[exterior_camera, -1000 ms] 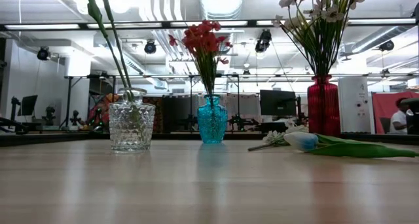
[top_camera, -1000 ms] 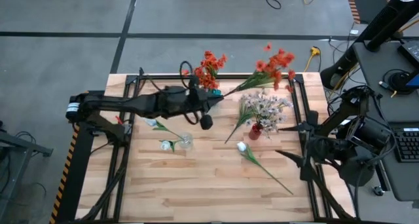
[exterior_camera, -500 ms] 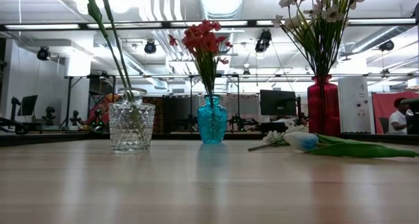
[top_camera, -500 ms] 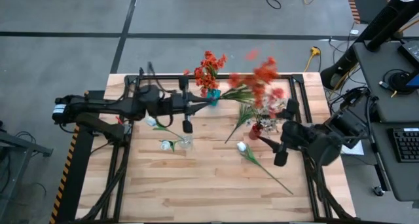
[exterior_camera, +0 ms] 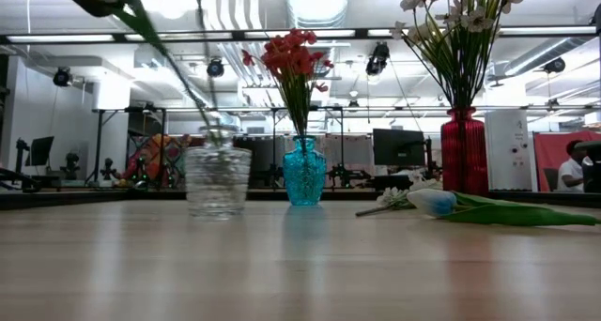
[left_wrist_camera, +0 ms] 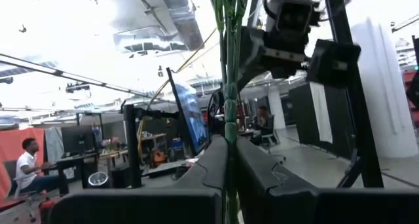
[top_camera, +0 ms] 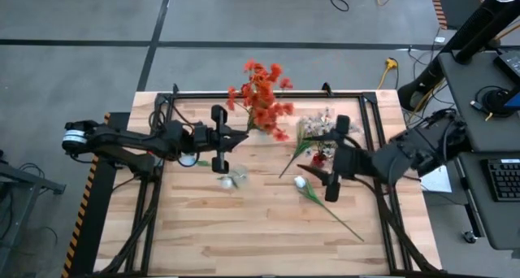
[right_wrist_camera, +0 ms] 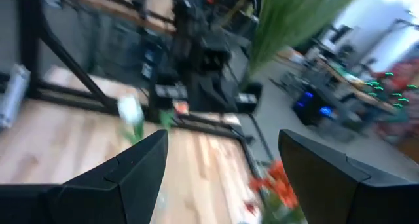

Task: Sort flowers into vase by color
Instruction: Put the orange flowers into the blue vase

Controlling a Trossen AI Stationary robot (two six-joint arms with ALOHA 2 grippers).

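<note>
- Clamping the green stem of an orange-red blossom spray (top_camera: 262,99) between the left gripper (top_camera: 219,140)'s closed fingers (left_wrist_camera: 255,175), centre of the high view.
- Holding it up in the air for the right gripper to take.
- Hovering the right gripper (top_camera: 335,158), fingers spread and empty, above the white tulip bud (top_camera: 300,182) lying on the wooden surface (top_camera: 260,229).
- Next: taking the stem with the right gripper.

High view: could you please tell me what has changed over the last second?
The left gripper, shut on the orange spray, swung it leftward to near the blue vase. The clear vase shifted a little. The open right gripper came in from the right toward the lying white tulip. Blue vase, red vase and tulip stayed put.
</note>
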